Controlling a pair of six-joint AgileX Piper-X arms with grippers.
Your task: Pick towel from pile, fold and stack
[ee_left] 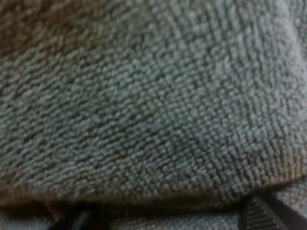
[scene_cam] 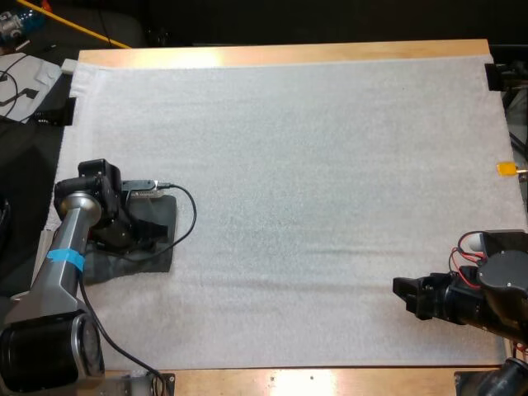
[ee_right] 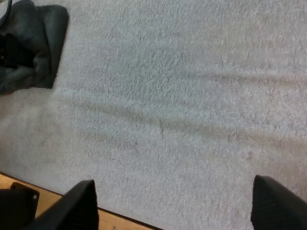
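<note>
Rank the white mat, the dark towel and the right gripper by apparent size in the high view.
1. white mat, by far the largest.
2. towel, though the left arm covers part of it.
3. right gripper, about as big as the towel's visible part.

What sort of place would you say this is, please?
Probably a robot lab bench: a wooden table under a white mat, a left arm and a right arm over it, one towel to handle.

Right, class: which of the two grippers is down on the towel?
The left gripper, down on the grey-green towel; the right gripper is over bare mat, fingers apart.
</note>
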